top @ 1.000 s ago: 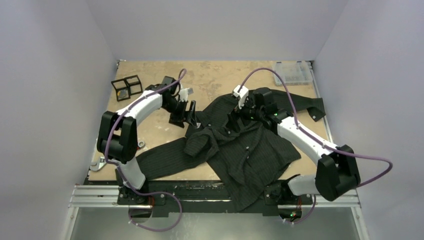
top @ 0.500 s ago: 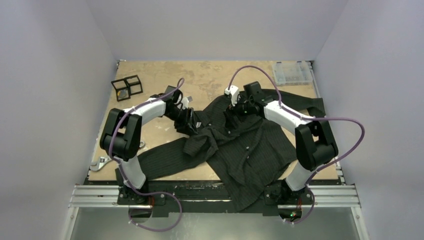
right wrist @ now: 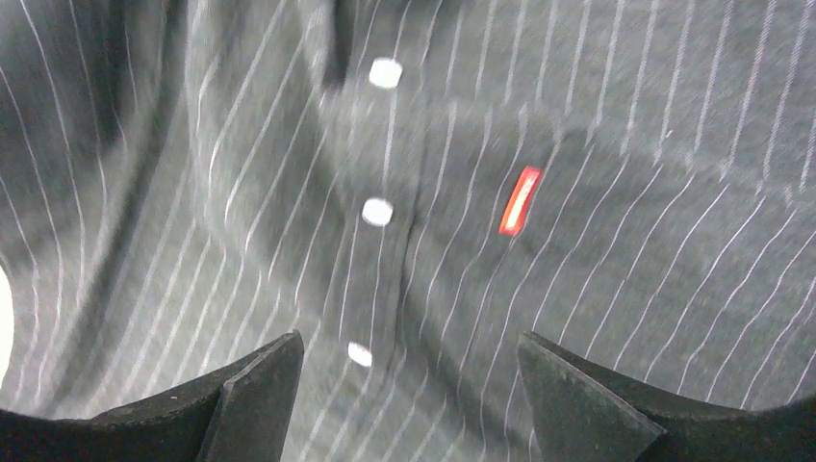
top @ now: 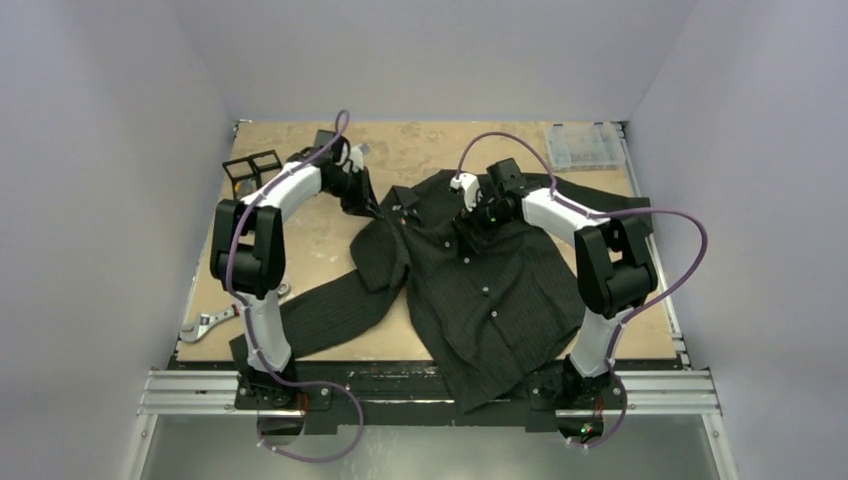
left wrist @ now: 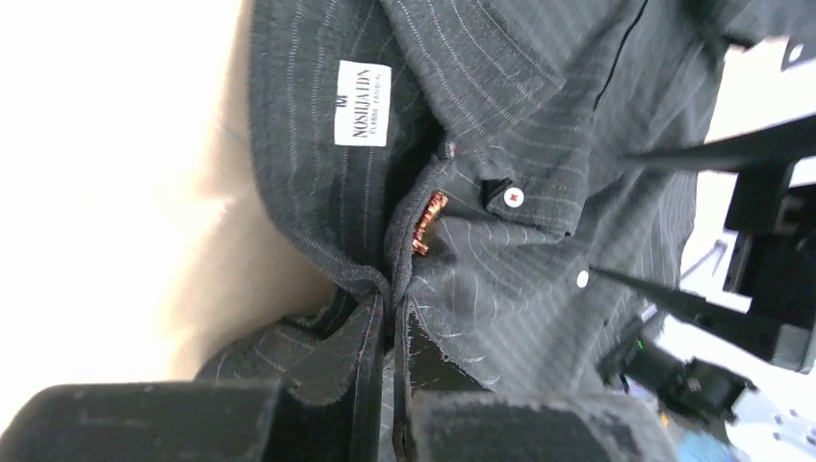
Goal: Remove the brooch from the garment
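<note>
The black pinstriped garment (top: 490, 300) lies spread on the table, buttons facing up. In the left wrist view the brooch (left wrist: 426, 219) shows as a small red-orange strip tucked in a fold beside the collar. In the right wrist view there is a short red tag just right of the button row. My left gripper (top: 368, 205) is shut on a fold of the garment (left wrist: 539, 87) near the collar, the cloth pinched between its fingers (left wrist: 370, 337). My right gripper (right wrist: 406, 339) hangs open just above the placket, its jaws on either side of the lowest visible button.
A black wire cube frame (top: 250, 168) stands at the back left. At the back right corner sits a clear plastic box (top: 585, 145). A metal wrench (top: 205, 325) lies at the table's left edge. One sleeve (top: 310, 315) trails toward the left arm's base.
My left gripper has closed on the garment's edge and pulled it back, so the folded shoulder has spread flat. My right arm has folded in and now hovers over the buttons.
</note>
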